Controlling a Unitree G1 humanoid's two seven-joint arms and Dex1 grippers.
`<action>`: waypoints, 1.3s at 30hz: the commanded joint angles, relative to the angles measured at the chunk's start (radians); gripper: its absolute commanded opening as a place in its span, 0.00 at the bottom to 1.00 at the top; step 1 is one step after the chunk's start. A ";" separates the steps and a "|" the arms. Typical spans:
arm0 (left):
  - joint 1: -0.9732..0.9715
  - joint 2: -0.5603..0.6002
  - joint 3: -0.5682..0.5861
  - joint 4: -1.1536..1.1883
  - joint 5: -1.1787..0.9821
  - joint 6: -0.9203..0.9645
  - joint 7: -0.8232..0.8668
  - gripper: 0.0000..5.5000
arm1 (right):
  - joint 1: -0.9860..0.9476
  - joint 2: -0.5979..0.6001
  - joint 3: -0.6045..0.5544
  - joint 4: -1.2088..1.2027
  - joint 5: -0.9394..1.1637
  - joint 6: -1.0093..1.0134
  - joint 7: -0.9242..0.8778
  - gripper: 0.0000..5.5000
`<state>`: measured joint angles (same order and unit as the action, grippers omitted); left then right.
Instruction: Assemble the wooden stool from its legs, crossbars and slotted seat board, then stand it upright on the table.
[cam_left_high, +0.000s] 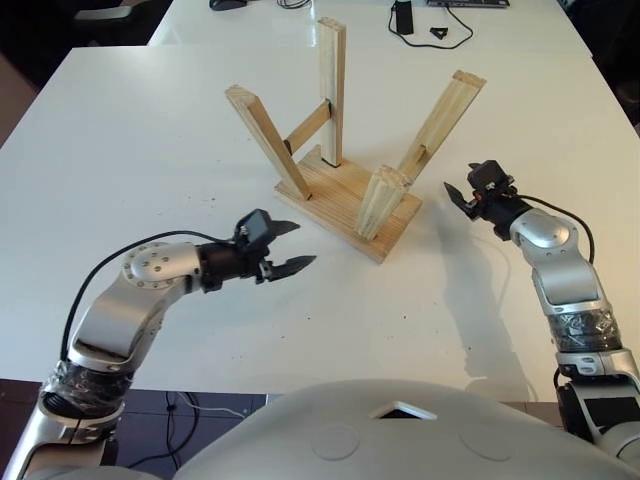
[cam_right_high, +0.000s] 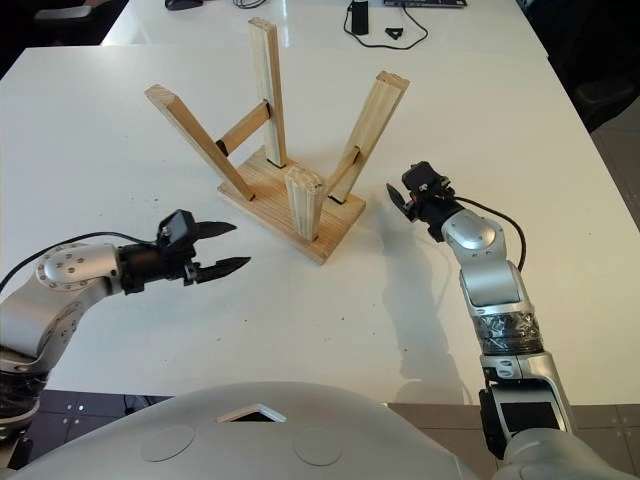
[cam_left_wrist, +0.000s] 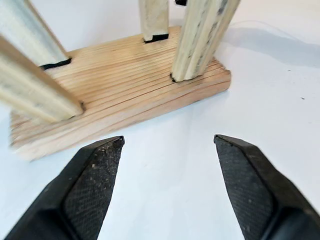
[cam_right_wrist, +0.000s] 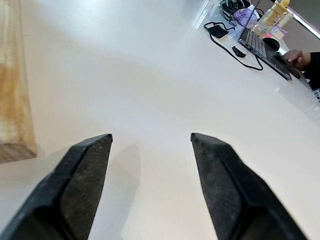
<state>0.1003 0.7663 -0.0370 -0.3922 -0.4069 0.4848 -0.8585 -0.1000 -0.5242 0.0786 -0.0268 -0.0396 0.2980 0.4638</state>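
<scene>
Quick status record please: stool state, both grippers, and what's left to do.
stool: upside down, seat board flat on the table, four legs pointing up, crossbar between two of them
left gripper: open, empty, just short of the seat board's near edge
right gripper: open, empty, beside the stool, apart from it
remaining: turn the stool onto its legs

A glossy white table (cam_left_high: 130, 150) fills the middle. A second white table (cam_left_high: 540, 30) stands behind it at twelve o'clock, carrying a small black box (cam_left_high: 402, 16) and a laptop (cam_right_wrist: 262, 47). Dark floor (cam_left_high: 215, 408) shows at seven o'clock.
</scene>
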 joint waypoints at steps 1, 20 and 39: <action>-0.140 -0.022 0.064 0.296 0.071 -0.106 0.043 0.60 | 0.055 -0.067 0.010 -0.054 0.002 0.013 0.086 0.53; -0.606 -0.280 -0.170 1.255 0.511 -0.780 0.191 0.60 | -0.115 0.030 0.161 0.161 -0.081 -0.082 0.125 0.53; 0.008 -0.128 -0.020 0.445 0.340 -0.485 0.137 0.60 | -0.057 -0.073 0.055 0.131 -0.010 -0.155 0.232 0.53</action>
<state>0.0414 0.6332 -0.0608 0.0927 -0.0710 -0.0447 -0.7264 -0.1656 -0.5565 0.1771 0.1228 -0.0645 0.1439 0.6789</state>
